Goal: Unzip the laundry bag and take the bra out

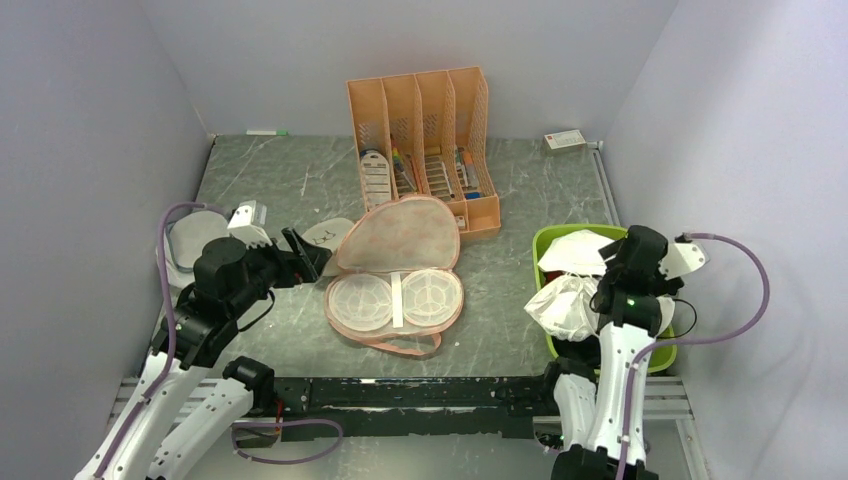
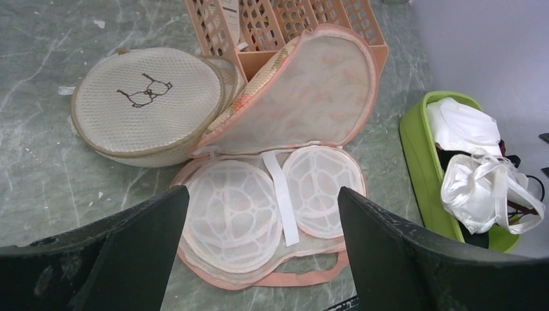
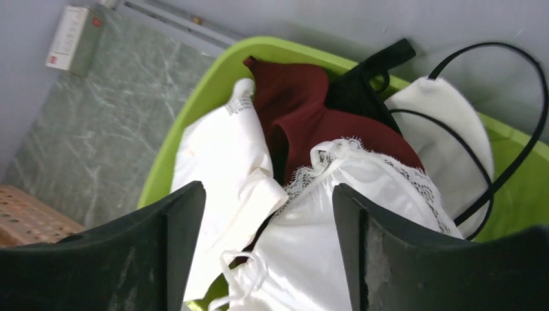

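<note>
Bag: the laundry bag (image 1: 397, 280) lies at the middle of the top view on the table (image 1: 280, 180). Its zip is undone and its lid is thrown back against the orange file rack (image 1: 425, 110), which props it up and leaves the interior exposed.
Inside: two pale mesh cups with a white band between them (probably only lining; whether a bra is left there cannot be told).
Left gripper: the left gripper (image 1: 308, 254) sits just left of the bag, jaws spread wide and empty, and is aimed into the opening, apparently ready to reach in.
Pouch: a round beige pouch (image 2: 145, 103) in the upper left of the left wrist view leans against the lid's back.
Right gripper: the right gripper (image 3: 267, 191) hangs over the green basket (image 3: 194, 123) at the right, fingers wide apart and clamping nothing. A white lace garment (image 3: 362, 194) lies beneath.
Progress: the unzipping looks done, and the bra has likely been dropped in the basket.
</note>
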Available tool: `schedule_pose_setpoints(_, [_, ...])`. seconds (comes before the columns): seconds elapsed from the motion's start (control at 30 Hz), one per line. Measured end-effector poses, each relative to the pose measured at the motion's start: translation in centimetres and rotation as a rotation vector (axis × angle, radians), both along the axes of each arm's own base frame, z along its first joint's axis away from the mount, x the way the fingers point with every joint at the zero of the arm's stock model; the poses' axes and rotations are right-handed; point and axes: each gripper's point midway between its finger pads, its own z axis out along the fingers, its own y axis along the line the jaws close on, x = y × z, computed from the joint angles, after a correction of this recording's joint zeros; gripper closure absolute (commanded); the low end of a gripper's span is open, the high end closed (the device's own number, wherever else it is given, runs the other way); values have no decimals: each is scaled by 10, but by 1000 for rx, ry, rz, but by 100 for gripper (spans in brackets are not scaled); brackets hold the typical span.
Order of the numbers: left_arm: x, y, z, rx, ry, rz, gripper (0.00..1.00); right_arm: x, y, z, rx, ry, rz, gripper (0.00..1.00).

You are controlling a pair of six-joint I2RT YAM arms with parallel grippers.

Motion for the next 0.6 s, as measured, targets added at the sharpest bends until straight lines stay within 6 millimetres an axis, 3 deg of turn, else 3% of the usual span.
schedule_pose_setpoints(0.1, [-1, -3, 0, 0, -2, -22, 3, -5, 6, 29, 12, -27, 17, 7])
schedule_pose_setpoints(0.27, [-2, -8, 4, -4, -21, -56, 3, -14, 33, 48, 107, -6, 111, 3])
schedule_pose_setpoints(0.47, [-6, -10, 8, -10, -46, -80, 3, -40, 99, 23, 288, 56, 372, 3])
schedule_pose_setpoints(0.6, [-7, -10, 7, 0, -54, -88, 3, -59, 143, -13, 461, 114, 531, 3])
